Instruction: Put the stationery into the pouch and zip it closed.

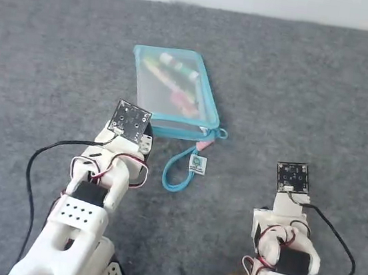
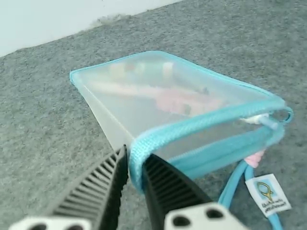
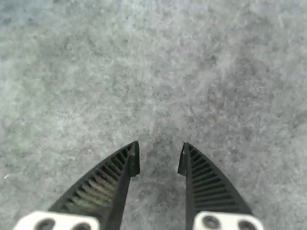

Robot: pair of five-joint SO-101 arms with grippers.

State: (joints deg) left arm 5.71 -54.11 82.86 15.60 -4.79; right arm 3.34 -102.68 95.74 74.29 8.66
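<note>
A translucent pouch [image 1: 170, 89] with light blue trim lies on the grey carpet, holding pens and other stationery [image 1: 174, 79] seen through its side. In the left wrist view my left gripper [image 2: 135, 165] is shut on the near corner of the pouch [image 2: 168, 105], pinching the blue zipper edge between its black fingers [image 2: 103, 184]. In the high view the left gripper [image 1: 145, 135] sits at the pouch's near edge. The zipper pull [image 1: 203, 143] with a pink tab is at the pouch's right corner. My right gripper [image 3: 157, 160] rests part open on bare carpet, well right of the pouch.
A blue wrist strap loop [image 1: 178, 170] with a small white tag [image 1: 197, 164] trails from the pouch's corner toward the arms. Grey carpet [image 1: 310, 92] covers the table all around, and a pale wall runs along the far edge.
</note>
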